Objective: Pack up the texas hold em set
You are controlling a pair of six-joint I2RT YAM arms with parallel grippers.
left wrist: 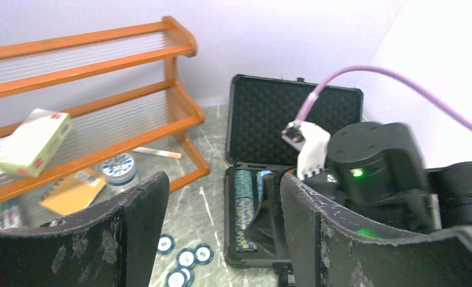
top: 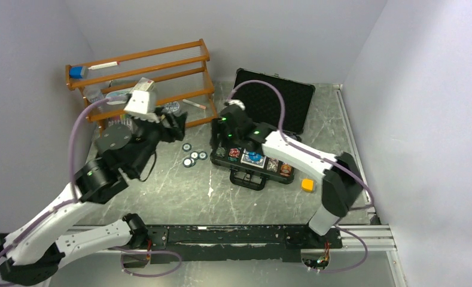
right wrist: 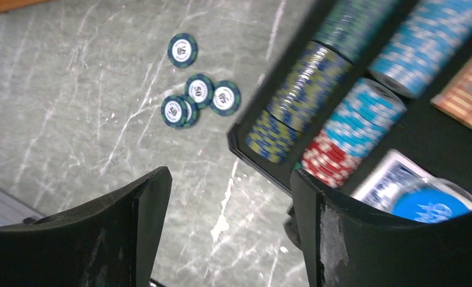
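The black case point(top: 274, 95) lies open at the back right, its lid tilted up. Rows of striped chips point(right wrist: 308, 89), a card deck point(right wrist: 392, 173) and a blue button token point(right wrist: 431, 206) fill its base. Several loose blue-rimmed poker chips point(top: 192, 156) lie on the table left of the case, also seen as chips point(right wrist: 197, 95) and chips point(left wrist: 185, 260). My left gripper point(left wrist: 221, 197) hangs open and empty above those chips, near the rack. My right gripper point(right wrist: 228, 191) is open and empty over the table at the case's left edge point(top: 221, 128).
An orange wooden rack point(top: 143, 78) with small items stands at the back left. A small orange cube point(top: 307, 185) sits on the table by the front right corner of the case. The two grippers hang near each other, with the loose chips between them. Walls close in on three sides.
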